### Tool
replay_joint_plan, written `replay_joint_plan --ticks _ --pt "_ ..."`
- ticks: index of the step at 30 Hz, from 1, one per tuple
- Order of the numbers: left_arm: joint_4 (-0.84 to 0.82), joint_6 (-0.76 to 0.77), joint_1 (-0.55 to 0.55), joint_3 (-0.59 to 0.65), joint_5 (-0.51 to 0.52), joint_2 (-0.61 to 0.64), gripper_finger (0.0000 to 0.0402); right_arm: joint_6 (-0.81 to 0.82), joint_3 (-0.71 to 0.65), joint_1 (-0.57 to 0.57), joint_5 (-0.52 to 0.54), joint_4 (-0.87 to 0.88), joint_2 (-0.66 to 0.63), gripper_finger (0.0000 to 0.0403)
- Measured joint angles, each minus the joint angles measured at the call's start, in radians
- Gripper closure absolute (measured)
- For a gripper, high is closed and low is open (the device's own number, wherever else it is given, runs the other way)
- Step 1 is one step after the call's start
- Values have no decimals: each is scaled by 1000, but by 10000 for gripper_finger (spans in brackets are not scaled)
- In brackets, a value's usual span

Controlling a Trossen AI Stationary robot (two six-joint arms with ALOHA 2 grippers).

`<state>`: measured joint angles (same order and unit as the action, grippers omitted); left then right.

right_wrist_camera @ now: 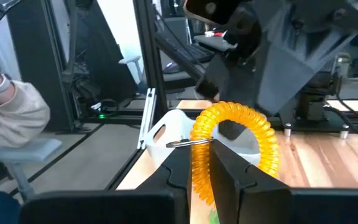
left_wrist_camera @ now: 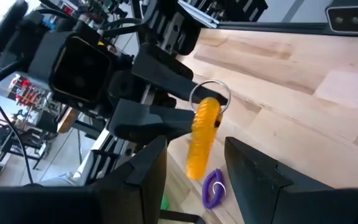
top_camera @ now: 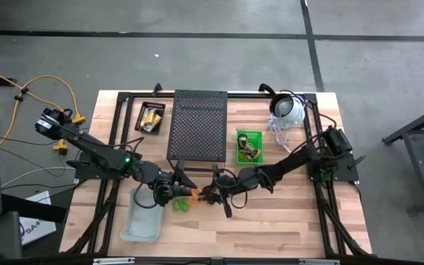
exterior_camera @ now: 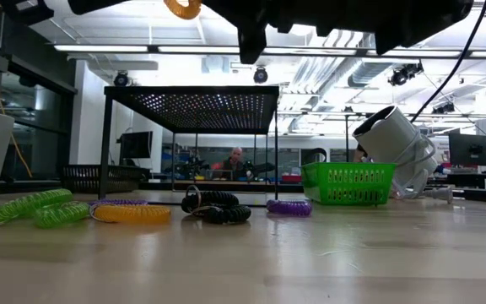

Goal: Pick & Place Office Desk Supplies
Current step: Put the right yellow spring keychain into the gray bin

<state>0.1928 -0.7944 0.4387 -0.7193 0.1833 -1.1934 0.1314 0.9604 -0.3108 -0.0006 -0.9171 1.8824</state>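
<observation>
An orange coiled loop (top_camera: 193,193) with a metal key ring (left_wrist_camera: 210,98) hangs in the air between my two grippers, above the table's near middle. My right gripper (right_wrist_camera: 201,165) is shut on it. My left gripper (left_wrist_camera: 194,168) is open; its fingers stand on either side of the hanging loop, and I see no touch. In the low view, green loops (exterior_camera: 28,205), an orange one (exterior_camera: 133,213), black ones (exterior_camera: 218,208) and a purple one (exterior_camera: 289,206) lie flat on the table. Yellow packets (top_camera: 152,118) lie in a black tray at the far left. My right gripper pinches the orange loop's ring end (right_wrist_camera: 196,155) between its two fingers, which come level from the table's right side. The loop is lifted clear of the table. In the right wrist view it arches over (right_wrist_camera: 241,115) from the fingers; in the left wrist view its free end (left_wrist_camera: 199,163) hangs down.
A clear tub (top_camera: 142,217) stands at the near left beside my left gripper. A black mesh shelf (top_camera: 197,125) stands at the far middle, a green basket (top_camera: 249,146) to its right, and a white dome device (top_camera: 289,109) with a cable at the far right.
</observation>
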Motion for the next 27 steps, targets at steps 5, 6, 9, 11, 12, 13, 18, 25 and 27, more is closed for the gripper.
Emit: replay_joint_plan --ticks 5,6,9,11,12,13,18,25,27 --pt "1 2 -16 0 -3 0 248 -4 0 12 -2 -18 0 373" --pt "1 2 -19 0 -3 0 248 -4 0 13 -3 -23 0 373" --pt "1 2 -19 0 -3 0 248 -4 0 13 -3 -24 0 373" --pt "1 2 -19 0 -4 0 251 -4 0 13 -3 -28 0 373" --pt "1 2 -19 0 -4 0 254 -4 0 13 -3 -28 0 373" --pt "1 2 -19 0 -4 0 259 -4 0 13 -3 -28 0 373" --pt "1 2 -19 0 -5 0 293 -4 0 13 -3 -29 0 373" --pt "1 2 -18 0 -5 0 336 -4 0 13 -3 -26 0 373" --pt "1 2 -18 0 -4 0 347 -4 0 13 -3 -26 0 373"
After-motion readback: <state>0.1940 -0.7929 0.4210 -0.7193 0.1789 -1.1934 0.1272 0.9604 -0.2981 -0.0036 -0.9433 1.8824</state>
